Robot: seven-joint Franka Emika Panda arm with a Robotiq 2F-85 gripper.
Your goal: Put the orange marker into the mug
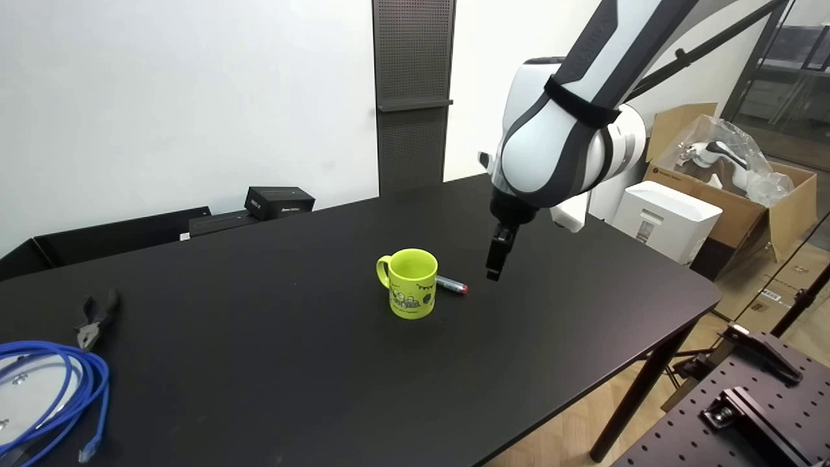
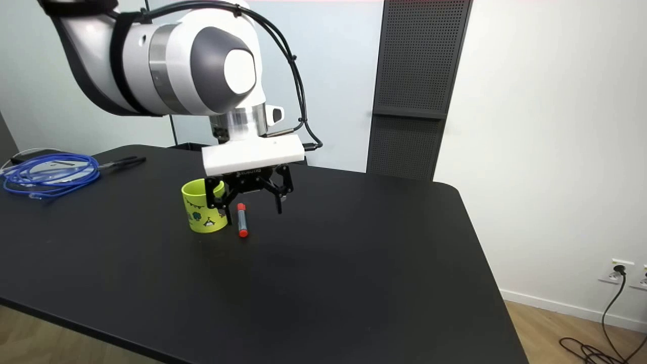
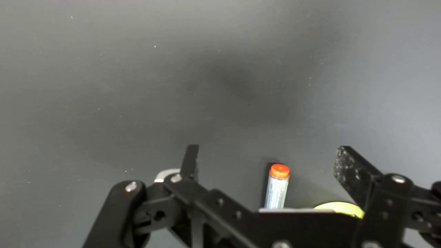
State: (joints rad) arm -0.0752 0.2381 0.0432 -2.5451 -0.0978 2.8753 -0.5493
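Lying on the black tabletop (image 2: 364, 283), well in from its edges and corners, the orange marker (image 2: 242, 222) is just beside the upright yellow-green mug (image 1: 413, 298), with a narrow gap between. Over the tabletop near the marker hangs the gripper (image 3: 268, 148), its fingers (image 3: 355, 175) spread wide; the wrist view shows the marker's orange-red end between them. Farther out, by the far left corner in an exterior view, pliers (image 2: 126, 162) lie beside a coiled blue cable (image 2: 25, 177). In an exterior view a black box (image 1: 280, 202) stands along the far edge, and an open cardboard box (image 1: 736, 211) beyond the right edge.
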